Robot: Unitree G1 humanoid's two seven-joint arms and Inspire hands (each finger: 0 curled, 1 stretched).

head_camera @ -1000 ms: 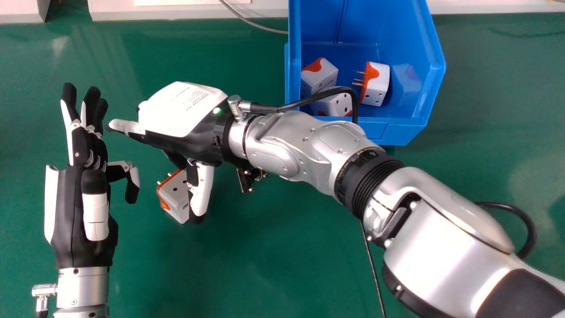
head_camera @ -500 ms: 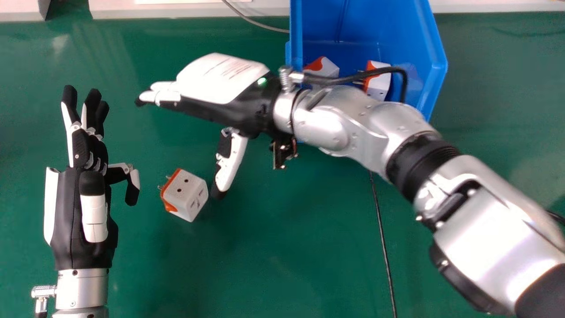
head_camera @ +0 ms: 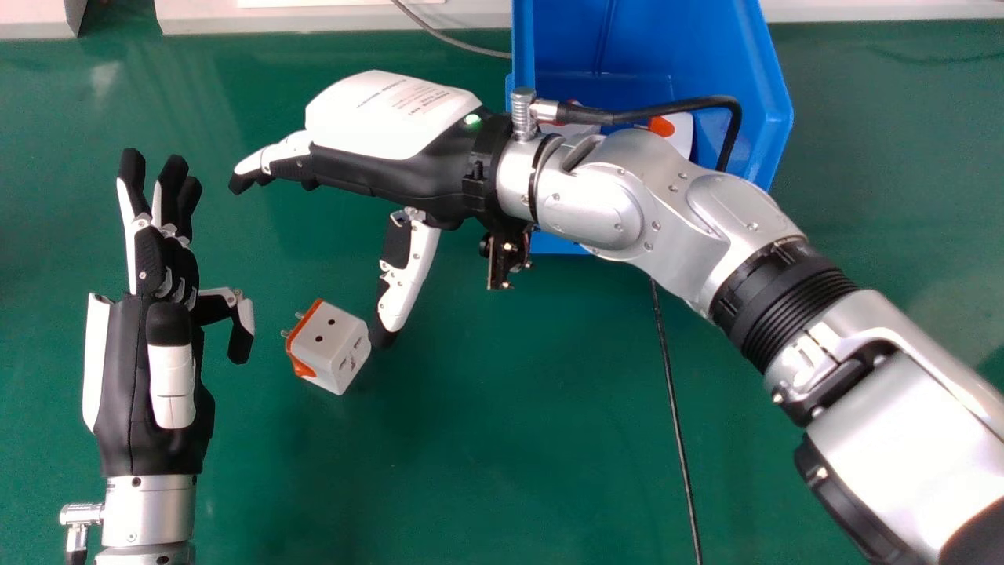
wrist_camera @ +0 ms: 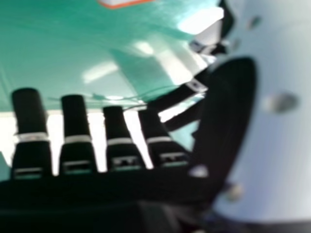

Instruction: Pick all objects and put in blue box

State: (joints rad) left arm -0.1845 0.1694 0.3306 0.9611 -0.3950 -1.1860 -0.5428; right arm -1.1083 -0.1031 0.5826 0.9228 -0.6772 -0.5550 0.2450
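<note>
Robot hand (head_camera: 390, 129) near adapter (head_camera: 331, 345), head view

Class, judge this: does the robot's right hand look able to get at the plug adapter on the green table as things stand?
Probably yes: the right hand is open, its thumb appears near the plug adapter, and nothing visible covers or blocks the adapter.

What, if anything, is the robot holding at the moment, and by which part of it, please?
Nothing is held: the right hand is open, clear of the orange-and-white adapter on the table, and the left hand is empty.
</note>
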